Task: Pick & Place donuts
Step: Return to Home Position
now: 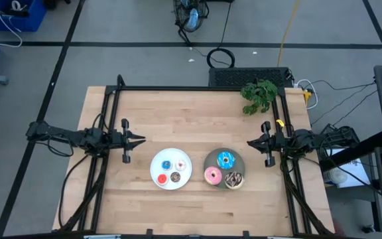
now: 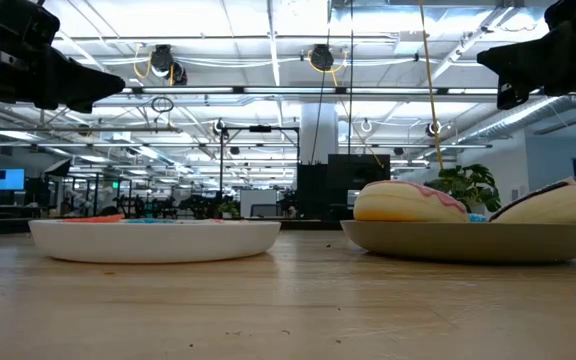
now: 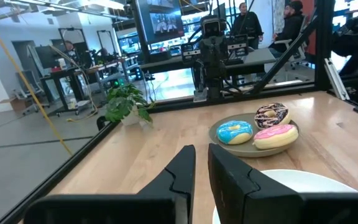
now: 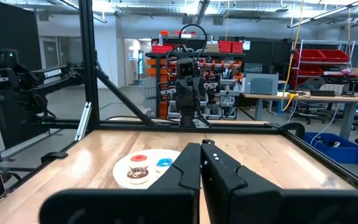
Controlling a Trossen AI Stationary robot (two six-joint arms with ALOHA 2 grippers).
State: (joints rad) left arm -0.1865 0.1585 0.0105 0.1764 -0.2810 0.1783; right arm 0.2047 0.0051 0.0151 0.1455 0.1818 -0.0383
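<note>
A white plate (image 1: 155, 161) at the table's middle holds several tiny donuts: blue (image 1: 166, 165), white-pink (image 1: 180, 163), red (image 1: 161, 178) and brown (image 1: 176, 177). To its right, a grey plate (image 1: 240, 162) carries a bright blue donut (image 1: 225, 159), a pink one (image 1: 212, 175) and a dark chocolate one (image 1: 233, 178). My left gripper (image 1: 140, 139) hangs level above the wood left of the white plate, its fingers a narrow gap apart (image 3: 202, 155) with nothing between. My right gripper (image 1: 251, 142) hangs level, right of the grey plate, fingers shut (image 4: 201, 149) and empty.
A green plant (image 1: 258, 95) stands at the far right corner. Black frame rails (image 1: 197, 88) run along the far edge and both sides. Bare wood lies in front of the plates (image 1: 197, 212). People (image 3: 244, 18) stand in the room beyond the table.
</note>
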